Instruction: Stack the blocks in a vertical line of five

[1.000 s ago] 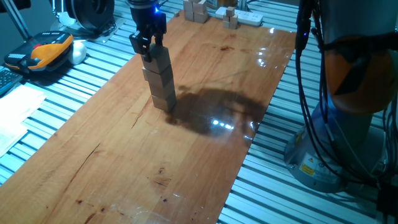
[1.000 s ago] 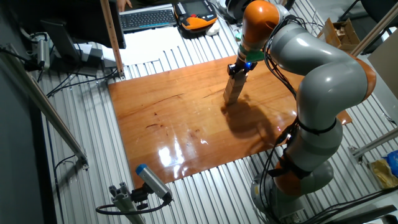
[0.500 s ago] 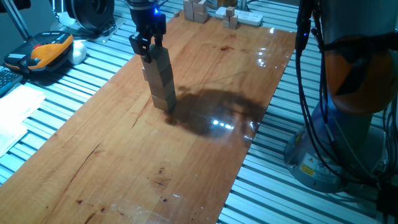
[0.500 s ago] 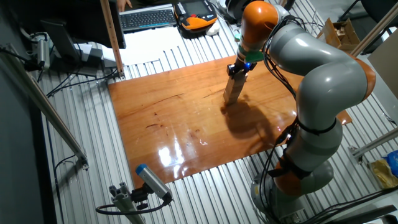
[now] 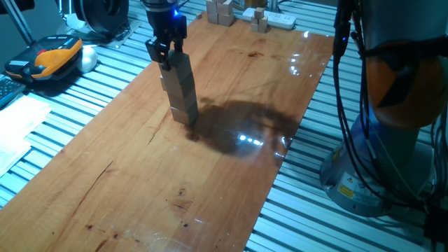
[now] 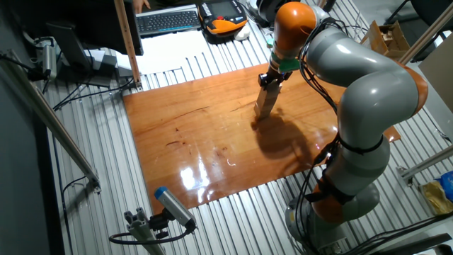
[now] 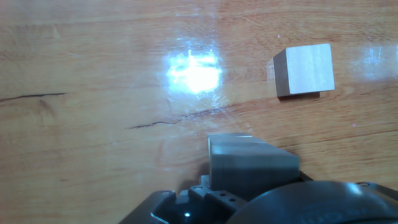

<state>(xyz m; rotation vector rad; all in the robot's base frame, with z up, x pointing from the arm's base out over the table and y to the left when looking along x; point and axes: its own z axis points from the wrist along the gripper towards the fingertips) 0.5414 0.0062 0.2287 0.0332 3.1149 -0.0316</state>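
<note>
In one fixed view, your gripper [image 5: 168, 47] sits at the top of the stack of blocks [image 5: 180, 87], fingers closed around the top block — the column stands toward the far left edge of the tabletop [image 5: 231, 175].

The other fixed view shows the same grip on the stack [image 6: 267, 100].

In the hand view, a lone block [image 7: 304, 70] lies apart on the wood — the held block [image 7: 252, 167] fills the lower edge.

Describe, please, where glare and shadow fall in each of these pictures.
One fixed view: glare spots inside the arm's dark shadow, right of the stack. Other fixed view: glare patch near the board's front edge. Hand view: bright glare left of the loose block.
</note>
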